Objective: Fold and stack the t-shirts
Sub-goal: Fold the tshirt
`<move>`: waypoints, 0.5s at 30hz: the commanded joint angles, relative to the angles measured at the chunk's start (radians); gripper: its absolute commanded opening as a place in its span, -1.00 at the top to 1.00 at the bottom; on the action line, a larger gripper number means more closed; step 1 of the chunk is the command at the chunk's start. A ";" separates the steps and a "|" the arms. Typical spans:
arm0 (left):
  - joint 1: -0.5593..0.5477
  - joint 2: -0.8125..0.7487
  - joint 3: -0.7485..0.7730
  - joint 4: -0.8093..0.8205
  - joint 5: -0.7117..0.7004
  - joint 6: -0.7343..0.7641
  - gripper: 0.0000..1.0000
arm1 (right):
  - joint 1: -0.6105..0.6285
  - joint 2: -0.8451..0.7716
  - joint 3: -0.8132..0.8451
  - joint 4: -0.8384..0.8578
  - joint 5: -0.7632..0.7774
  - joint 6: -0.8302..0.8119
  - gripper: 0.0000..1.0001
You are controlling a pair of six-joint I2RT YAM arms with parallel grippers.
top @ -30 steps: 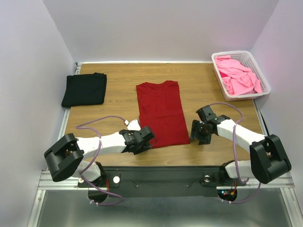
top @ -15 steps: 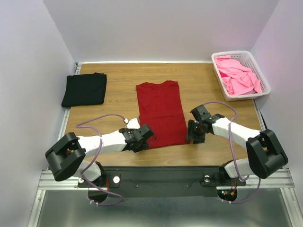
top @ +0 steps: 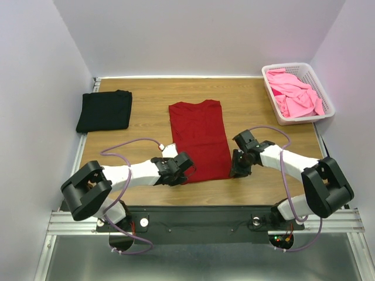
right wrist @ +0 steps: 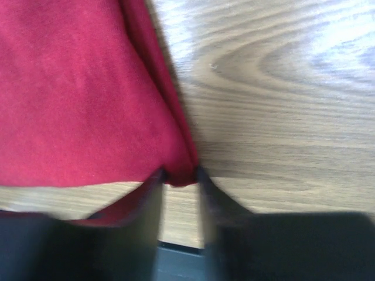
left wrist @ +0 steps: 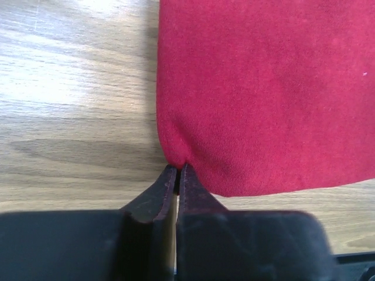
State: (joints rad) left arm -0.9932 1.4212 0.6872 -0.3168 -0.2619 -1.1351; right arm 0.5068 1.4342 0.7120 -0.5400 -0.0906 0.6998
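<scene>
The dark red t-shirt (top: 199, 137) lies folded lengthwise on the wooden table (top: 146, 123), collar at the far end. My left gripper (top: 186, 172) is at its near left corner, and the left wrist view shows that gripper (left wrist: 177, 168) shut, pinching the corner of the dark red t-shirt (left wrist: 263, 88). My right gripper (top: 234, 171) is at the near right corner. In the right wrist view the gripper (right wrist: 180, 174) is still open, its fingers straddling the corner of the dark red t-shirt (right wrist: 70, 88). A folded black t-shirt (top: 104, 110) lies at the far left.
A white lattice basket (top: 302, 120) at the far right corner holds crumpled bright pink t-shirts (top: 293, 93). The table's near edge runs just behind both grippers. White walls close in the left, right and far sides.
Both grippers moved inward onto the red t-shirt's near corners. The left jaws closed on the left corner; the right jaws narrowed around the right corner.
</scene>
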 commanded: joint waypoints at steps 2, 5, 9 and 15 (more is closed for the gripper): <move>-0.001 0.073 -0.066 -0.054 0.020 0.037 1.00 | 0.024 0.078 -0.083 -0.005 0.110 0.003 0.55; -0.001 0.047 -0.058 -0.083 0.018 0.055 1.00 | 0.026 0.049 -0.063 -0.034 0.135 -0.009 0.99; -0.001 0.004 -0.025 -0.163 0.029 0.081 1.00 | 0.026 0.005 -0.029 -0.115 0.150 -0.036 0.99; -0.042 -0.117 -0.050 -0.246 0.091 0.034 1.00 | 0.026 -0.096 -0.049 -0.228 0.062 -0.039 0.99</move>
State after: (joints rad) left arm -1.0000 1.3754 0.6811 -0.3908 -0.2192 -1.0889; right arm 0.5251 1.3865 0.6983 -0.6010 -0.0589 0.6884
